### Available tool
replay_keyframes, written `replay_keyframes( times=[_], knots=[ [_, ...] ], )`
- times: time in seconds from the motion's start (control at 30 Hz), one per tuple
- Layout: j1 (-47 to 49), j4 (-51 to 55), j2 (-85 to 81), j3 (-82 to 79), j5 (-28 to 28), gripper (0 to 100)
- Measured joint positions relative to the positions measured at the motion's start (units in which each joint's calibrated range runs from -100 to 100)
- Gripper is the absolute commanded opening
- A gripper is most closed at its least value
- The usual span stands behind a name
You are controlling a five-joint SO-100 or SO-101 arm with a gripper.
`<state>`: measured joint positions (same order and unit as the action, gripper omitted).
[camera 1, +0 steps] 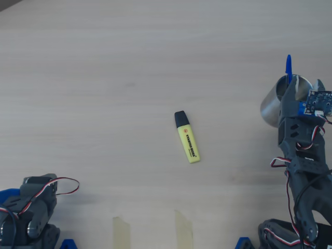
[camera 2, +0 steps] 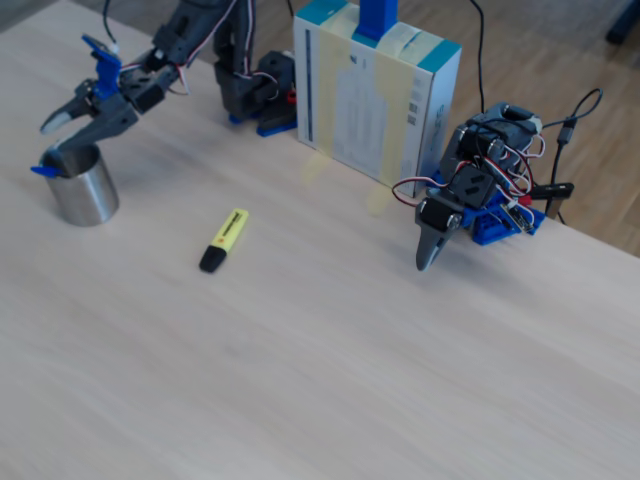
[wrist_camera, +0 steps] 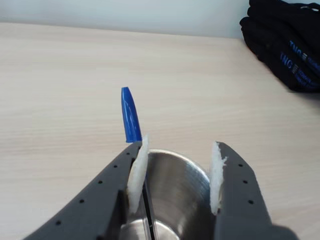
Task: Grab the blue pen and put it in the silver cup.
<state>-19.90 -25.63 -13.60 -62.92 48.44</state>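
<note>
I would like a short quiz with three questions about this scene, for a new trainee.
1. True or false: the blue pen stands in the silver cup.
2. The gripper is: A) open above the cup, B) shut on the pen, C) resting on the table.
3. What lies on the table near the middle of the overhead view?

Key: 1. True, its capped end sticks out over the rim. 2. A. 3. The yellow highlighter with a black cap.

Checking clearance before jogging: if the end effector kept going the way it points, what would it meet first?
Probably the pen in the shiny steel cup: the open end effector points almost level across the cup's mouth, where the blue-capped pen leans against the rim. Depth is unclear.
</note>
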Motion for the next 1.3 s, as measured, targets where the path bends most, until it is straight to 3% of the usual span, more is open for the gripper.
replay_keyframes(
  times=[0.2,0.53,1.3],
  knots=[
    [0.0,1.8,-3.3,0.0,0.0,22],
    [2.4,5.5,-13.1,0.0,0.0,32],
    [14.7,48.7,-48.3,-4.5,2.2,32]
  ],
)
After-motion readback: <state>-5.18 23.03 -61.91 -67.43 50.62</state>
